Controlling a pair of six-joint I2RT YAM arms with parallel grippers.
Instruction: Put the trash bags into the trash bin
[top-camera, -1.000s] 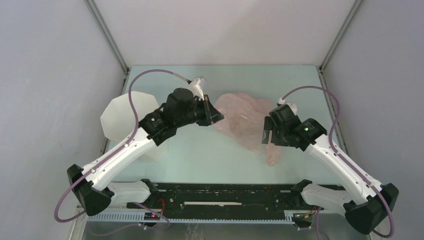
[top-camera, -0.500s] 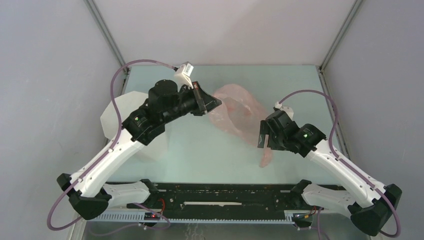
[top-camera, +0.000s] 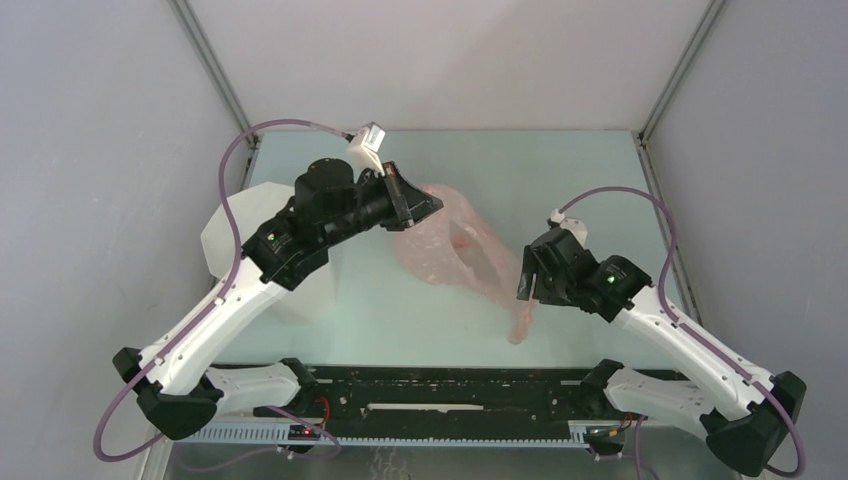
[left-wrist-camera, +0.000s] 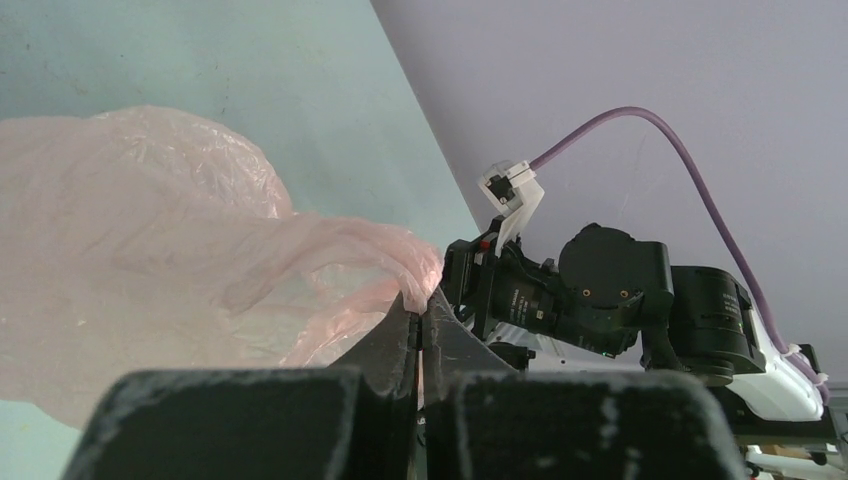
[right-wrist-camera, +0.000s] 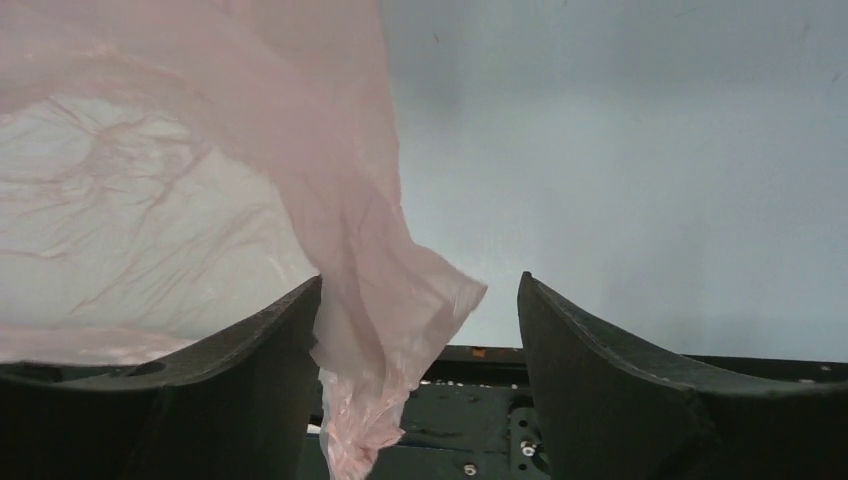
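The left gripper (top-camera: 427, 208) is clamped tight on a bunched edge of the trash bag (top-camera: 452, 250); its wrist view shows the jaws closed with pink film pinched between them. From that pinch the bag slopes across the middle of the table (top-camera: 400, 310) toward the right gripper (top-camera: 527, 286), and a thin tail of it droops just below that gripper. The right gripper's fingers (right-wrist-camera: 262, 325) stand wide apart. The film hangs down between them and brushes one finger, but nothing is squeezed, so only the left arm actually holds the bag.

The trash bin (top-camera: 232, 236) stands at the left side of the table, partly hidden behind the left forearm (its mouth cannot be judged well from above). The bag is well apart from it.

So the pickup looks done on one side only. The carry to the bin and the stuffing in are both not yet done, and none of the bag is inside.
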